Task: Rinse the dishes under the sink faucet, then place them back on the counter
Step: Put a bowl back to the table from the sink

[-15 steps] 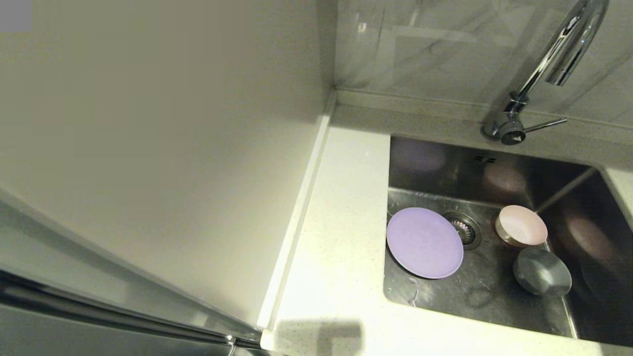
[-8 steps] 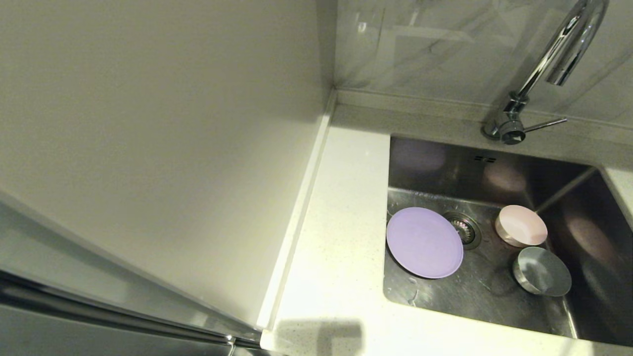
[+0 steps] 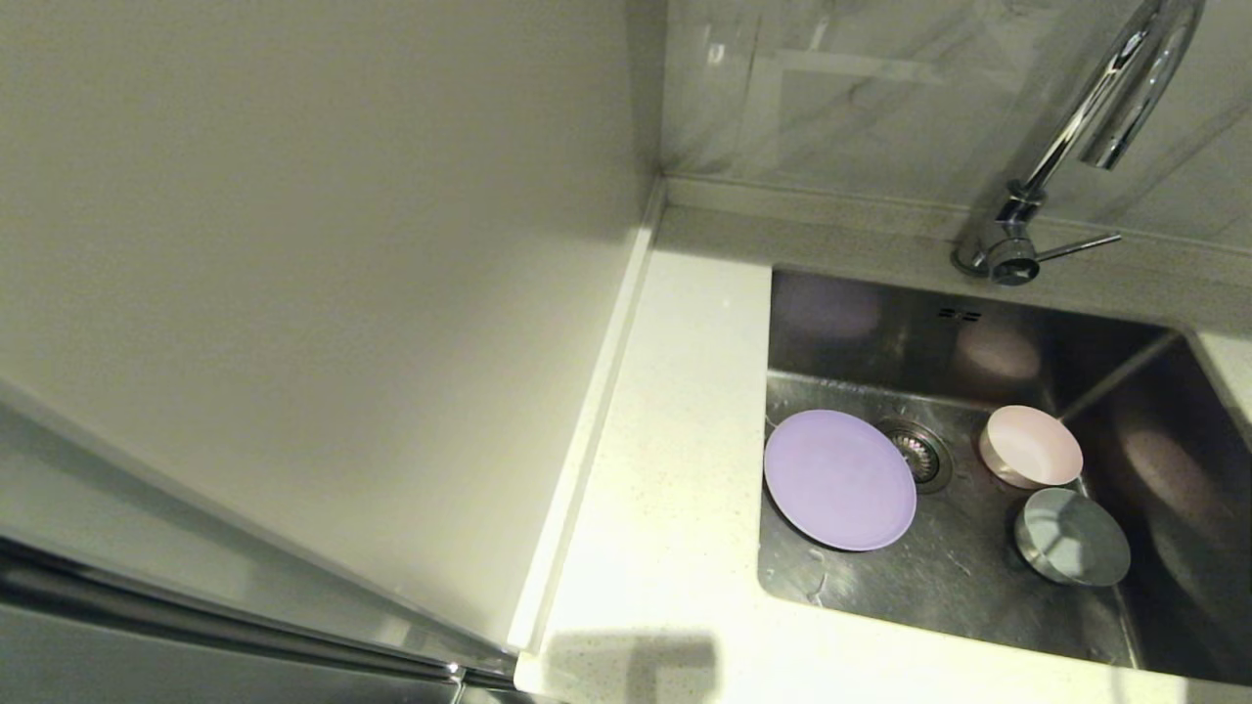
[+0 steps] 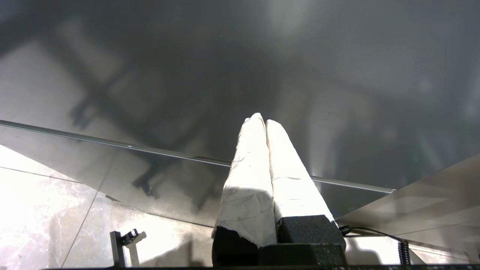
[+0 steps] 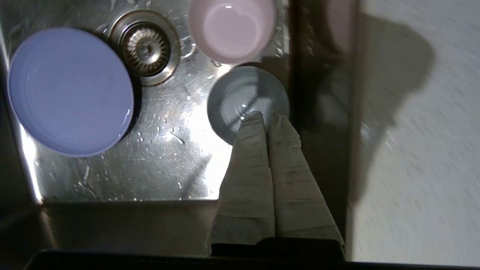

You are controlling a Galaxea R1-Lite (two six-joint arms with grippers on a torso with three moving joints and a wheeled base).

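On the wet steel floor of the sink (image 3: 978, 577) the lilac plate (image 3: 839, 479), pink bowl (image 3: 1031, 447) and blue-grey bowl (image 3: 1072, 537) lie unmoved since earlier, light, stiff, slippery, best pinched at a rim, while the right gripper (image 5: 267, 117) hovers fingers pressed together above the blue-grey bowl and the left gripper (image 4: 263, 120) hangs likewise closed.

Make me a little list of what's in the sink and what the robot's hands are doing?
Sink: holds all three dishes
Lilac plate: flat, left of the drain
Pink bowl: upright, right of the drain
Blue-grey bowl: upright, next to the pink bowl
Faucet: no water seen running
Counter: no dishes on it
Right gripper: shut, above the blue-grey bowl, holding nothing
Left gripper: shut, parked away from the sink
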